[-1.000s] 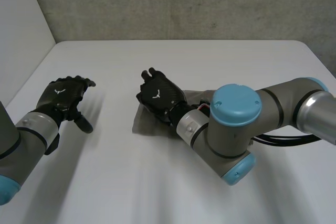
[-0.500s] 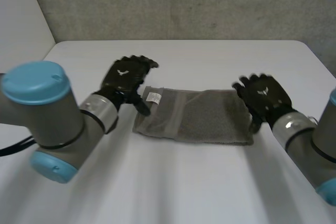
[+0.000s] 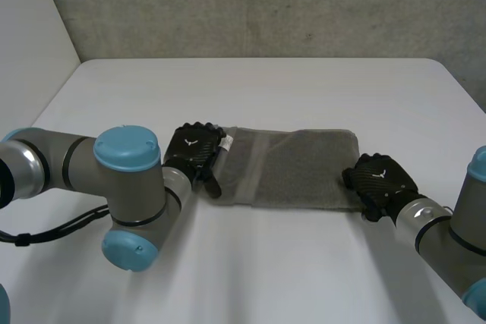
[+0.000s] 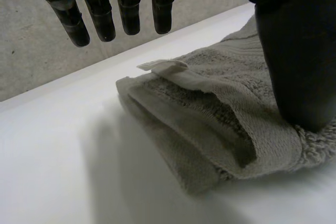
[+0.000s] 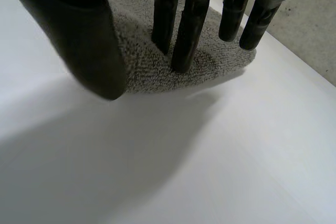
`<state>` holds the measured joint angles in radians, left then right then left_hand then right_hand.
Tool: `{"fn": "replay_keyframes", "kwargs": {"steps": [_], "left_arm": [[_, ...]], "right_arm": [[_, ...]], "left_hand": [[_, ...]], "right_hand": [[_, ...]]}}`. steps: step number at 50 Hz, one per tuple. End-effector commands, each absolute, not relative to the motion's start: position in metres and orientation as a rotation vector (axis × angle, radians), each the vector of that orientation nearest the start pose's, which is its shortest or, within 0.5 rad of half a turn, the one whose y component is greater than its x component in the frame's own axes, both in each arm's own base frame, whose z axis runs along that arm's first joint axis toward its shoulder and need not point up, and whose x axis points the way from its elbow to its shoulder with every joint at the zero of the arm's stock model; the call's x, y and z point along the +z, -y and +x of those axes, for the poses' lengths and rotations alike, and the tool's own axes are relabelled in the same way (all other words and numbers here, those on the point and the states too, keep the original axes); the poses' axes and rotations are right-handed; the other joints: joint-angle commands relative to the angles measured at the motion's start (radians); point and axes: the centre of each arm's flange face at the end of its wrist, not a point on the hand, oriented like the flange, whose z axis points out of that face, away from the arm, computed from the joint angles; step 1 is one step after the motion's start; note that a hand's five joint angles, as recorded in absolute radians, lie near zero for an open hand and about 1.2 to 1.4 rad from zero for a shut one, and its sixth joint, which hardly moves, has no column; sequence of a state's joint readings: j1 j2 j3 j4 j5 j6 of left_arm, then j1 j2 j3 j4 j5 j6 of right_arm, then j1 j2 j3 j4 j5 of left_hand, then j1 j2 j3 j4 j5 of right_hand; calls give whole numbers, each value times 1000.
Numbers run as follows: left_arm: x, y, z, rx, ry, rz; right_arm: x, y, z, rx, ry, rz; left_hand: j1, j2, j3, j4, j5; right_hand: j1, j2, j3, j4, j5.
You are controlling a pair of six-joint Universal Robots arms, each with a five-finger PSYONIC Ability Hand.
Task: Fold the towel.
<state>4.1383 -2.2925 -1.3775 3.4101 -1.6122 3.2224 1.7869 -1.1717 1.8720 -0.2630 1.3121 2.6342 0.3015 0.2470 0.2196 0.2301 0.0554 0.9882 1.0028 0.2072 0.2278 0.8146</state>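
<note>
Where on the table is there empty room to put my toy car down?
The widest bare patch of the white table is the far strip between the grey terry towel and the concrete wall. Another lies near, between the left arm and right arm. The towel's ends are crowded: the black left hand and black right hand rest there.

Lab test bench, bare white table (image 3: pixel 266 89), raw concrete wall (image 3: pixel 266 5)
</note>
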Motion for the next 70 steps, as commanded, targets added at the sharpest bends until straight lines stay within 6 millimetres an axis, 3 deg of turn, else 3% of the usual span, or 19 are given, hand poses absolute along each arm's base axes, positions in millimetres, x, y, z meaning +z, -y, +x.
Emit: {"fn": "replay_keyframes", "kwargs": {"steps": [1, 11, 16, 21, 27, 31, 35, 37, 38, 43, 53, 57, 58, 59, 60, 61, 62, 64, 70], "left_arm": [[121, 275, -326, -2022, -2592, 812], [120, 251, -311, -1933, -2640, 798], [129, 227, -306, -1923, -2660, 817], [156, 195, -305, -2001, -2707, 803], [180, 192, -292, -2081, -2692, 716], [188, 202, -284, -2111, -2664, 651], [196, 223, -270, -2134, -2623, 537], [196, 229, -265, -2134, -2614, 508], [196, 229, -265, -2134, -2614, 507], [197, 250, -249, -2124, -2585, 406], [185, 264, -249, -2090, -2593, 384], [185, 268, -256, -2107, -2591, 403], [185, 268, -256, -2107, -2591, 403], [186, 269, -258, -2110, -2591, 407], [186, 269, -258, -2110, -2591, 407], [186, 268, -261, -2115, -2593, 420], [187, 265, -265, -2121, -2597, 438], [186, 261, -269, -2126, -2603, 462], [183, 252, -275, -2119, -2621, 499]], "right_arm": [[123, 268, 215, -1703, -2326, -1113], [148, 271, 200, -1759, -2310, -1141], [156, 262, 195, -1652, -2282, -1199], [188, 263, 183, -1642, -2217, -1365], [220, 274, 180, -1741, -2125, -1550], [243, 271, 218, -1829, -1919, -1651], [246, 262, 255, -1866, -1744, -1700], [246, 250, 290, -1909, -1592, -1709], [246, 250, 290, -1909, -1591, -1709], [227, 230, 348, -1941, -1461, -1628], [173, 205, 394, -1804, -1443, -1560], [163, 207, 393, -1789, -1492, -1556], [163, 210, 389, -1801, -1523, -1548], [168, 212, 385, -1823, -1551, -1534], [168, 212, 385, -1823, -1551, -1533], [180, 218, 376, -1870, -1590, -1494], [180, 218, 376, -1870, -1591, -1493], [204, 236, 343, -1968, -1726, -1345], [217, 254, 290, -2000, -1936, -1108]], "left_hand": [[-114, -60, -45, -56, -43], [-117, -63, -45, -56, -46], [-117, -63, -45, -56, -46], [-117, -63, -45, -56, -46], [-117, -63, -45, -56, -46], [-117, -63, -45, -56, -46], [-117, -63, -45, -56, -46], [-117, -63, -45, -56, -46], [-117, -63, -45, -56, -46], [-117, -63, -45, -56, -46], [-117, -63, -45, -56, -46], [-117, -63, -45, -56, -46], [-117, -63, -45, -56, -46], [-117, -63, -45, -56, -46], [-117, -63, -45, -56, -46], [-117, -63, -45, -56, -46], [-117, -63, -45, -56, -46], [-117, -63, -45, -56, -46], [-117, -63, -45, -56, -46]], "right_hand": [[320, 306, -33, -53, 319], [408, 393, -33, -53, 407], [408, 393, -33, -53, 407], [408, 393, -33, -53, 407], [408, 393, -33, -53, 407], [408, 393, -33, -53, 407], [408, 393, -33, -53, 407], [408, 393, -33, -53, 407], [408, 393, -33, -53, 407], [408, 393, -33, -53, 407], [400, 386, -33, -53, 399], [256, 242, -33, -53, 255], [114, 99, -33, -53, 113], [-291, -306, -33, -53, -292], [-295, -310, -33, -53, -296], [-650, -665, -33, -53, -651], [-654, -668, -33, -53, -655], [-665, -680, -33, -53, -666], [-662, -677, -33, -53, -663]]}}
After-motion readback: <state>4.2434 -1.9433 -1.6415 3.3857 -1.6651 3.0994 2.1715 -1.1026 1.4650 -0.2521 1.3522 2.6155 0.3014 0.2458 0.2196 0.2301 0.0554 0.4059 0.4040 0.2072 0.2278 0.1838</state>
